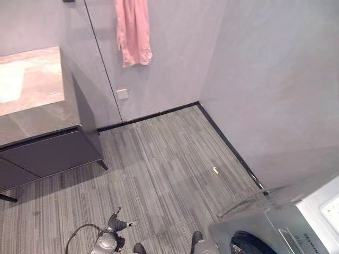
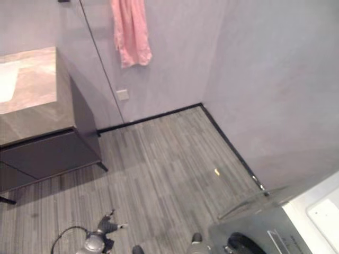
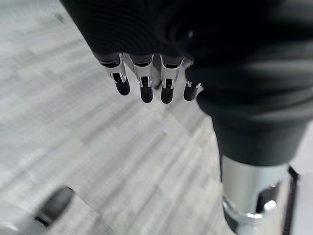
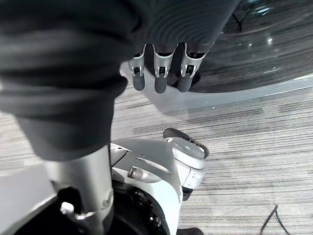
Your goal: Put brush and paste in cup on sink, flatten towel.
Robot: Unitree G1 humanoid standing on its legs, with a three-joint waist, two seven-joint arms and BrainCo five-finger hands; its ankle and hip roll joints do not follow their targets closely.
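— From where you stand, what do you see of the towel?

— A pink cloth towel [image 1: 133, 30] hangs on the grey wall [image 1: 175, 58], high up, near the corner of the room. It hangs in loose folds, with the lower edge uneven. It is well apart from both hands.

— And the sink?

— At the left there is a dark grey cabinet [image 1: 50, 151] with a pale stone countertop [image 1: 32, 79]. A white shallow basin [image 2: 6, 84] shows at its far left edge. I cannot tell if a brush, a paste or a cup stands there.

— What is the left hand doing?

— The left hand [image 1: 117, 223] is low, over the grey striped carpet floor [image 1: 164, 174], near the bottom of the head view. In its own wrist view the fingers [image 3: 145, 87] hang down straight and relaxed in a row, and they hold nothing. Only the carpet is under them.

— The right hand?

— The right hand [image 4: 161, 73] also has its fingers hanging straight and loose, with nothing between them. Past the fingertips I see a dark round glass door [image 4: 254, 54] of a white front-loading washing machine [image 1: 296, 225], which stands at the lower right of the room.

— Anything else on the floor?

— A small yellow scrap [image 1: 215, 170] lies on the carpet, near the black skirting board [image 1: 228, 143] of the right wall. A small white square socket plate [image 1: 122, 93] is on the wall under the towel.
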